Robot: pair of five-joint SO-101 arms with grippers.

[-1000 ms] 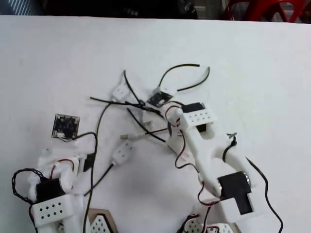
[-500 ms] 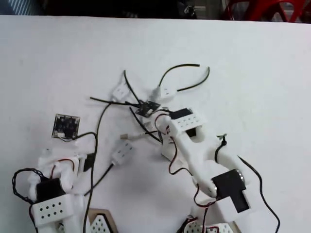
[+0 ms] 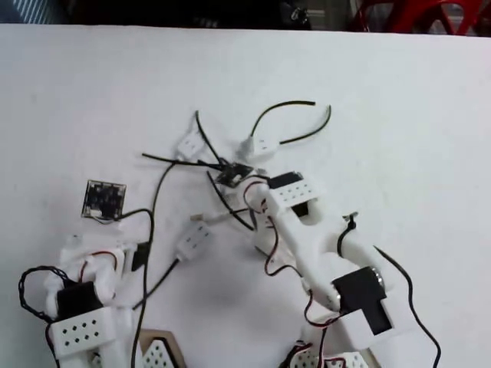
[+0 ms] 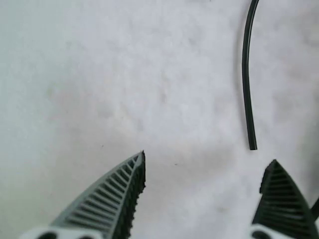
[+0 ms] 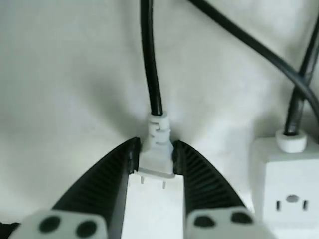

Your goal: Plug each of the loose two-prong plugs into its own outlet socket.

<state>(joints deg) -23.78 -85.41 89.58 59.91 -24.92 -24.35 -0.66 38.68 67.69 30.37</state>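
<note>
Tabletop [image 4: 124,74], plain white, shows between the wide-set jaws of the left gripper [image 4: 207,158]. Boxy white plastic outlet socket [image 5: 285,191] sits just outside the jaws of the right gripper [image 5: 155,158], which pinch the small white two-prong plug [image 5: 157,149] by its moulded body: judged light, rigid, cord-tugged.

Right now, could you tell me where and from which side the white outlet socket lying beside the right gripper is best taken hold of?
I would grip the outlet socket across its two flat side walls, mid-body, coming down from above. It lies flat with its slotted face up, and its cable leaves one end, so the sides are likely the free parallel faces.
</note>
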